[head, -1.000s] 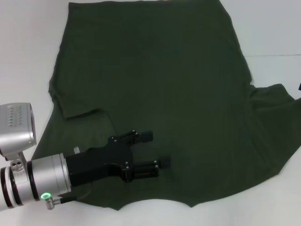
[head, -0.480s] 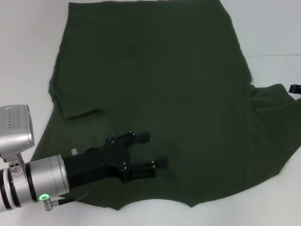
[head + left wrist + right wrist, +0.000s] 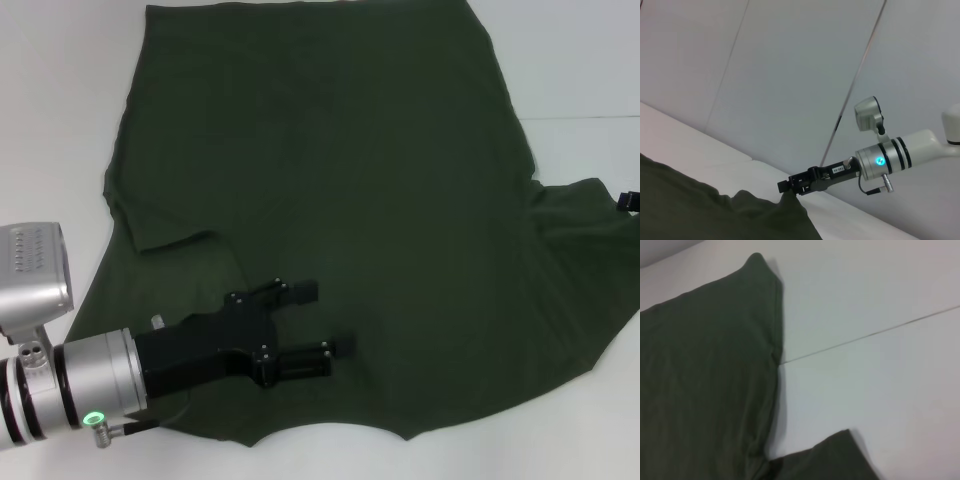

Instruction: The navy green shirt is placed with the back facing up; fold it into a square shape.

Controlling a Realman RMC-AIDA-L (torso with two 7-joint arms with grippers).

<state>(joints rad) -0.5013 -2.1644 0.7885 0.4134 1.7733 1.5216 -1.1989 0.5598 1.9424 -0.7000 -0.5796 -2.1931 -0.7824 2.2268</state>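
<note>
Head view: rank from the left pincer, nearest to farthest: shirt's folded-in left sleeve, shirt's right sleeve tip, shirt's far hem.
1. The folded-in left sleeve of the navy green shirt, just beyond the left pincer, on the robot's left.
2. The right sleeve tip, far right, near the right pincer.
3. The far hem, at the shirt's far edge.

Two and three are close; the ranking is tentative.
</note>
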